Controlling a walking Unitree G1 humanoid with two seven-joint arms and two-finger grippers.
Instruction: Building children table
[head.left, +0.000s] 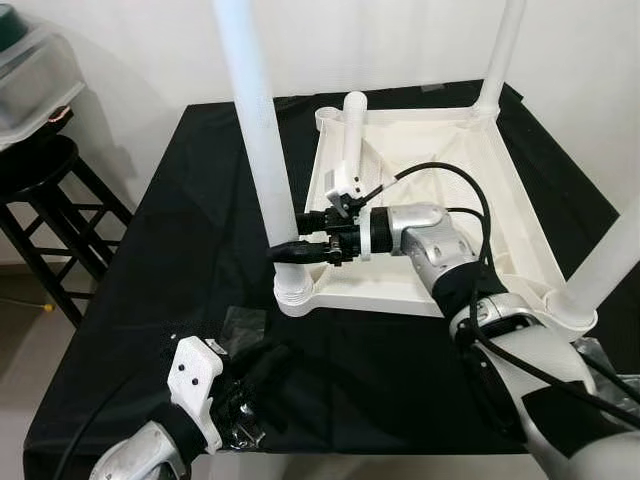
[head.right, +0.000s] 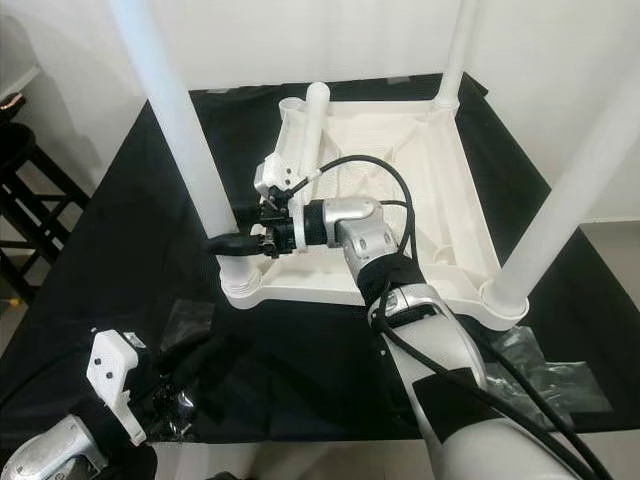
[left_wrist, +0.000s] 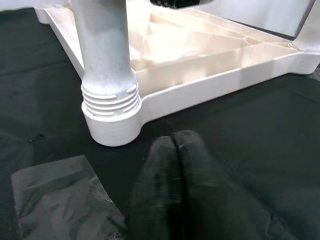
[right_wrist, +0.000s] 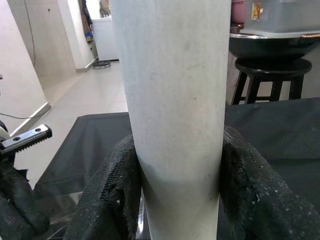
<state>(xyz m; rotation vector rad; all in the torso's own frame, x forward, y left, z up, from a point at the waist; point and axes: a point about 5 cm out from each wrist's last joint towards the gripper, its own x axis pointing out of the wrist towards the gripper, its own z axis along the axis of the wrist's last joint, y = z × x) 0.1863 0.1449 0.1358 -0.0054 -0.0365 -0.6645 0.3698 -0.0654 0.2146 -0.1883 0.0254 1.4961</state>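
A white plastic table top (head.left: 500, 190) lies upside down on a black cloth. Three white legs stand in its corners: near left (head.left: 260, 130), far right (head.left: 500, 60) and near right (head.left: 610, 260). A fourth leg (head.left: 352, 135) lies tilted at the far left corner. My right gripper (head.left: 285, 247) is shut on the near left leg (right_wrist: 175, 100) just above its threaded socket (left_wrist: 111, 110), one finger (right_wrist: 112, 195) on each side. My left gripper (head.left: 262, 375) rests low on the cloth in front of that corner, its fingertips (left_wrist: 172, 160) shut together on nothing.
Crumpled clear plastic wrap (left_wrist: 55, 195) lies on the cloth by my left gripper, and more (head.right: 545, 365) at the near right. A black stool (head.left: 40, 175) with a lidded container (head.left: 30, 65) stands at the left. The cloth's front edge is close.
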